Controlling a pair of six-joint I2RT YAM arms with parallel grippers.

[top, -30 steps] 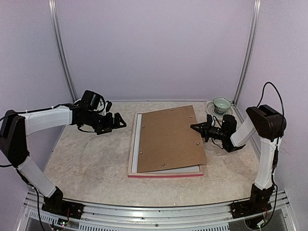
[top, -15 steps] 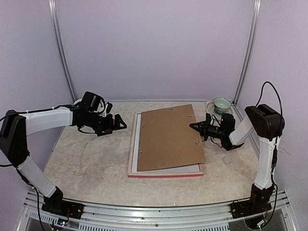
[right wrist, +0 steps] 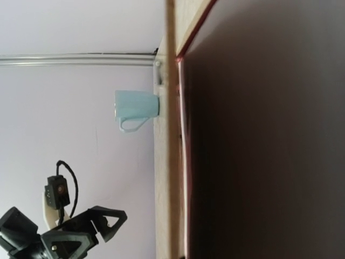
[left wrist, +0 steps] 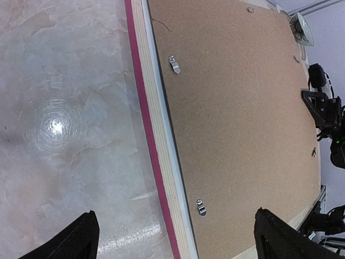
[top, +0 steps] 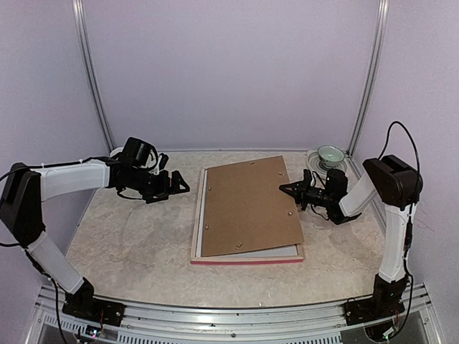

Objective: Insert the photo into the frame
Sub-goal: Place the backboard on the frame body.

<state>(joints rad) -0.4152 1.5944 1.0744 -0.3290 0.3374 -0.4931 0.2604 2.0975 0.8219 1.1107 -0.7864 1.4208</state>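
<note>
**Right fingers pinched shut at the board's edge, left fingers spread wide**

You are seeing the right gripper (top: 285,188) with its fingers pressed together and the backing board's edge between them. Its tips are sitting over the right edge of the brown backing board (top: 247,204). The left gripper (top: 180,184) is hovering with its fingers (left wrist: 81,240) spread wide apart and holding nothing. It is just left of the frame (top: 244,261), above the table (top: 129,244).

The frame is lying flat between the two grippers, showing its pink edge along the near and left sides and its pale wood back facing up. The backing board is resting on it, turned slightly askew, so a pale strip (top: 203,208) is showing along the left and near sides. Small metal clips (left wrist: 173,63) are sitting on the board's top face. The photo is hidden in every view, so you cannot tell where it is lying.

At the back right, a pale green bowl (top: 330,153) is standing on a plate (top: 315,164) behind the right gripper. In the right wrist view a light blue mug (right wrist: 136,104) is standing by the far wall. The inside of the mug is out of sight.
</note>
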